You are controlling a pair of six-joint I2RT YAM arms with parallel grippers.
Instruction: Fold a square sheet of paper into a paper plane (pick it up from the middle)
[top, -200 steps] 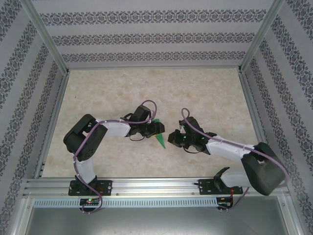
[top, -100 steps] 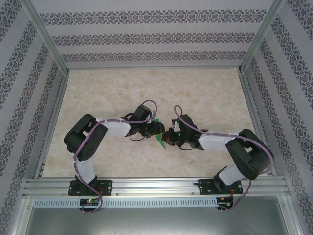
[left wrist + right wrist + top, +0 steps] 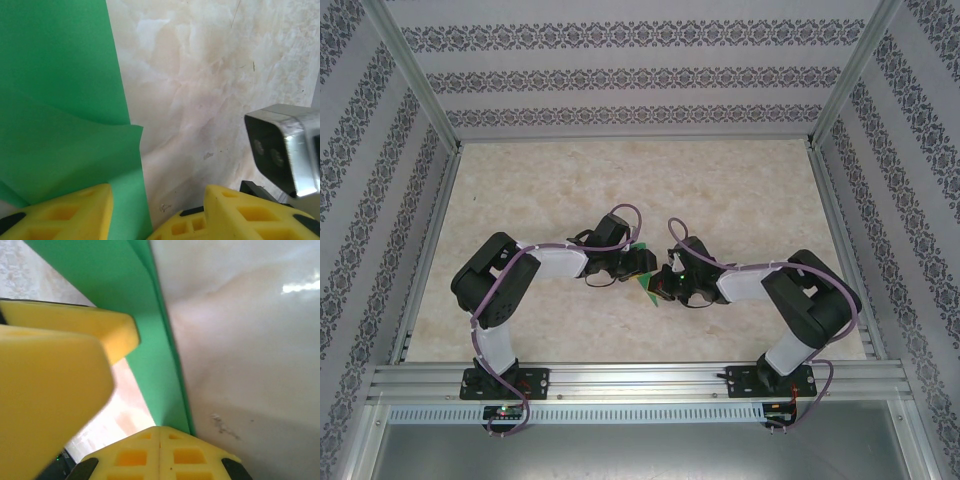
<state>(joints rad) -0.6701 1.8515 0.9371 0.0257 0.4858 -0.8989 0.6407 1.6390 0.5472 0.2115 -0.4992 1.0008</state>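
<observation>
Where the right jaws are pressed together with no gap between their yellow fingers [image 3: 160,455], the creased edge of the folded green paper [image 3: 125,290] is seen running down into the tips. A pinch on that edge is judged likely, though the contact itself is hidden. The left jaws are held about half apart, with bare worktop [image 3: 210,75] visible through the gap. A layered flap of the paper lies beneath one left finger [image 3: 65,212], and no clamping is seen there. From above, both jaws are brought together near the middle of the worktop, with the paper shown as a small green wedge between them. A mid-sequence fold is judged to be in hand, the plane being unfinished. For the next move, the paper must be steadied on the left side while the pinched edge is carried across, aligned, and pressed flat without slipping.
</observation>
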